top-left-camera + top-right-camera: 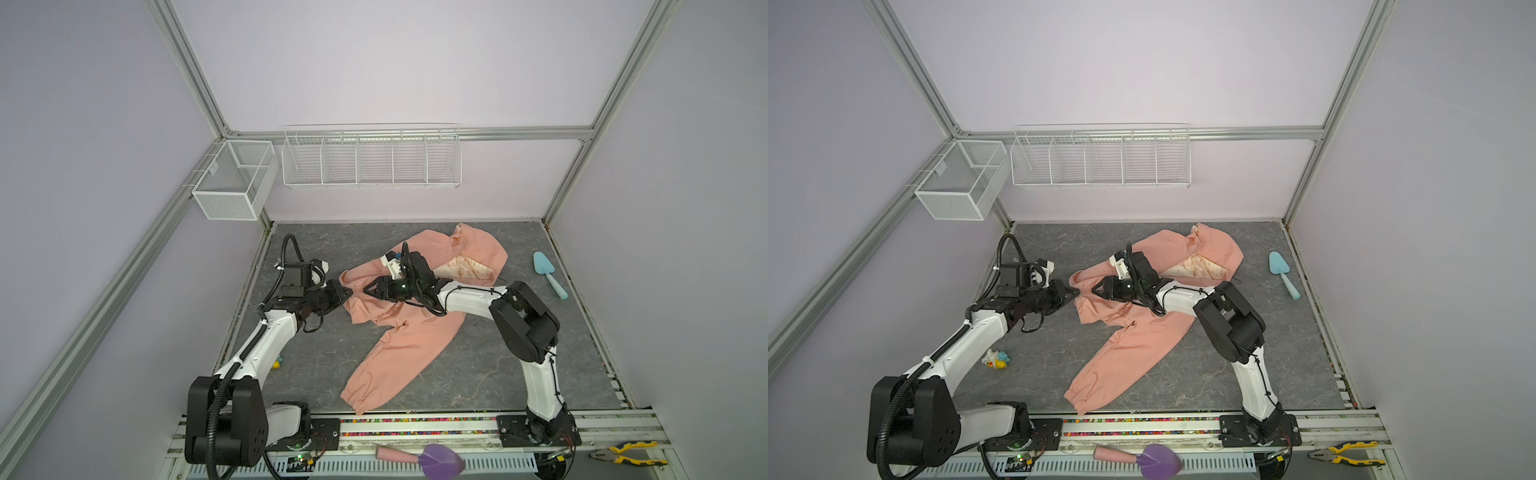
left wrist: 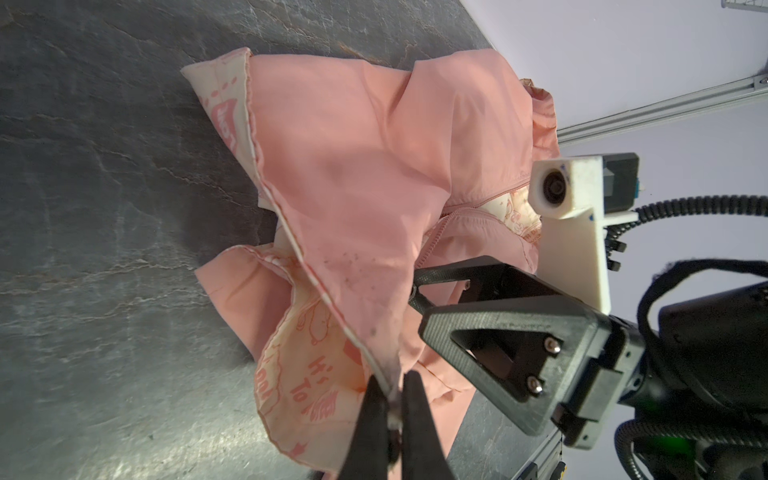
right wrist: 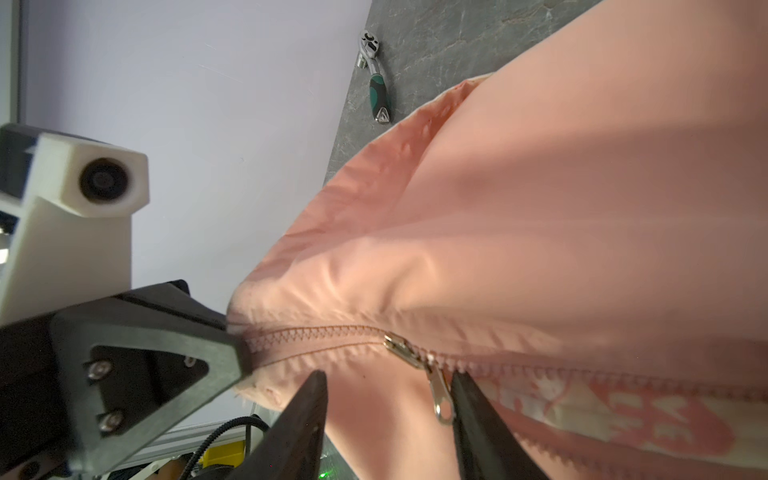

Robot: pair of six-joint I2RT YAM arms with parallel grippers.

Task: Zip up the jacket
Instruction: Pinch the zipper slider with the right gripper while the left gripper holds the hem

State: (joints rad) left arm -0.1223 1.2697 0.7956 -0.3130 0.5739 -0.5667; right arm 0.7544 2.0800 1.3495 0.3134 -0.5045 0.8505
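Wrist views alone reveal left gripper (image 2: 392, 384) clenched on jacket (image 2: 374, 187) hem, right gripper (image 3: 388, 376) parted around zipper pull (image 3: 440, 399).

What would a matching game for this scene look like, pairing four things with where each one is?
Things:
1. salmon-pink hooded fabric jacket
2. light-blue plastic trowel
3. purple plastic trowel with pink handle
4. yellow-handled metal pliers

Places:
A. front metal frame, far right
B. front metal frame, middle
C. grey stone-look table, right of the jacket
D. edge pinched in the left gripper, jaws shut

Pairs: 1-D, 2-C, 3-B, 4-A.
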